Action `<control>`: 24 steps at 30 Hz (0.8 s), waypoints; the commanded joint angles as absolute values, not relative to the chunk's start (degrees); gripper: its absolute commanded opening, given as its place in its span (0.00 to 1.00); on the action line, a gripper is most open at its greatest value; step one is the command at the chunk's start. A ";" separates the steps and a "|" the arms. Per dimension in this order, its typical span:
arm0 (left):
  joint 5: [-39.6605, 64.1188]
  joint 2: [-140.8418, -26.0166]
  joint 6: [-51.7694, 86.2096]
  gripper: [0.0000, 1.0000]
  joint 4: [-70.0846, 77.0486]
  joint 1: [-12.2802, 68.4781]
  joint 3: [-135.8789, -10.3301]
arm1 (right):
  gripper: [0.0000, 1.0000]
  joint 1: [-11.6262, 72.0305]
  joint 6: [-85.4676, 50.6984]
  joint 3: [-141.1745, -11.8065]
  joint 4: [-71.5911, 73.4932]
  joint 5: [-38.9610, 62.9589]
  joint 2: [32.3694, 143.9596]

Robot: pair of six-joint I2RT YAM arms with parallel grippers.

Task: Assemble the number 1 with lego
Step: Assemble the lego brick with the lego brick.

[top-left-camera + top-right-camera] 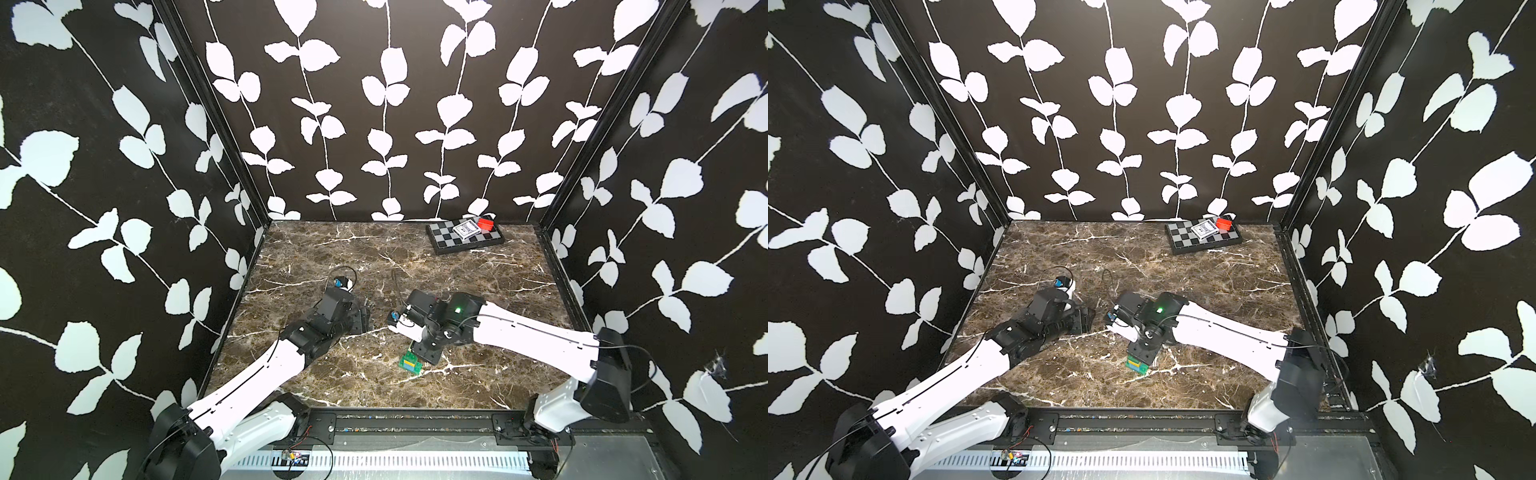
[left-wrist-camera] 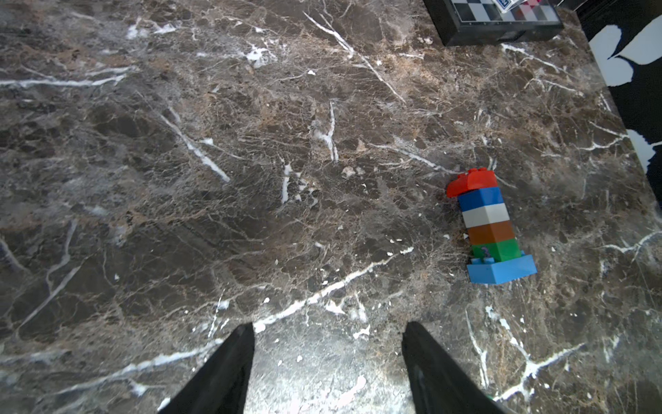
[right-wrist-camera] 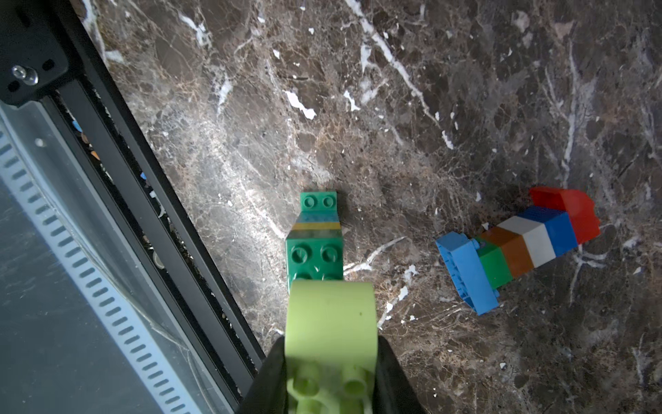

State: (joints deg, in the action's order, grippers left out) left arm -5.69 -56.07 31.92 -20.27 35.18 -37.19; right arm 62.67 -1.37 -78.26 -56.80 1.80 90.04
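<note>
A lego column [image 2: 489,225] lies on its side on the marble: red sloped brick, blue, white, orange, green, and a light blue base. It also shows in the right wrist view [image 3: 519,247], but my right arm hides it in both top views. A small green lego piece with yellow and blue stripes [image 1: 411,365] [image 1: 1138,365] [image 3: 315,243] sits near the front edge. My right gripper [image 3: 331,344] [image 1: 428,355] is shut on a light green brick [image 3: 331,319], just over that green piece. My left gripper [image 2: 327,333] [image 1: 363,318] is open and holds nothing, apart from the column.
A chessboard [image 1: 444,237] [image 1: 1183,237] lies at the back right, carrying a card pack [image 1: 464,230] and a red box [image 1: 485,225]. The black front rail [image 3: 143,200] runs close beside the green piece. Patterned walls close in the left, back and right sides.
</note>
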 commanded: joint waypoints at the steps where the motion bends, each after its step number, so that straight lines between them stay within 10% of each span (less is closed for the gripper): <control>1: -6.86 -53.91 33.58 0.68 -21.50 34.39 -35.77 | 0.13 64.05 -2.18 -83.49 -60.71 -1.21 93.29; 24: -10.55 -51.77 38.40 0.68 -26.01 31.38 -34.36 | 0.13 66.66 -3.60 -91.16 -66.61 -0.98 103.42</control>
State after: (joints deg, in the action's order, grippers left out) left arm -9.96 -52.73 37.98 -24.60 31.88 -34.98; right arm 66.30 -2.63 -89.91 -66.48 -1.45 102.50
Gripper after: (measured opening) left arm 0.682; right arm 0.309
